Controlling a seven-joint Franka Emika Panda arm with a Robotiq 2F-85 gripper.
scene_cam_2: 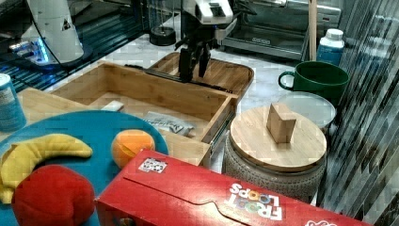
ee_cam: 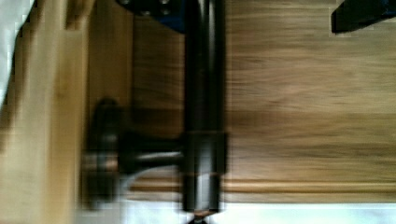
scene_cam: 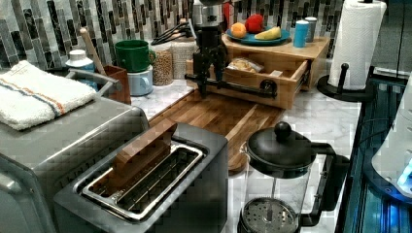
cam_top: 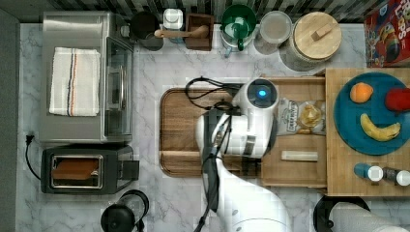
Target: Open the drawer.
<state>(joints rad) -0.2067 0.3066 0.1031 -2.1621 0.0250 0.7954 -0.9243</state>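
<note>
Most of the travel is done: you see the drawer (scene_cam: 265, 77) pulled well out over the cutting board (scene_cam: 218, 116), contents exposed. The hand (scene_cam_2: 192, 66) straddles the bar handle (scene_cam: 228, 85), fingers slightly spread, grip uncertain.

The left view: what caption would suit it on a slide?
Robot gripper at the black bar handle of an open wooden drawer.

The drawer (scene_cam: 265, 80) is pale wood with a black handle (scene_cam: 233, 85), and the board (cam_top: 181, 133) at its 9 o'clock in the top view is dark brown. The desk (cam_top: 150, 193) is white marble veined grey. A teal plate (cam_top: 350, 118) carries an orange (cam_top: 361, 92), a yellow banana (cam_top: 379, 129) and a red fruit (cam_top: 397, 99); the mug (scene_cam: 132, 55) is green, the towel (cam_top: 73, 81) white with stripes.
</note>
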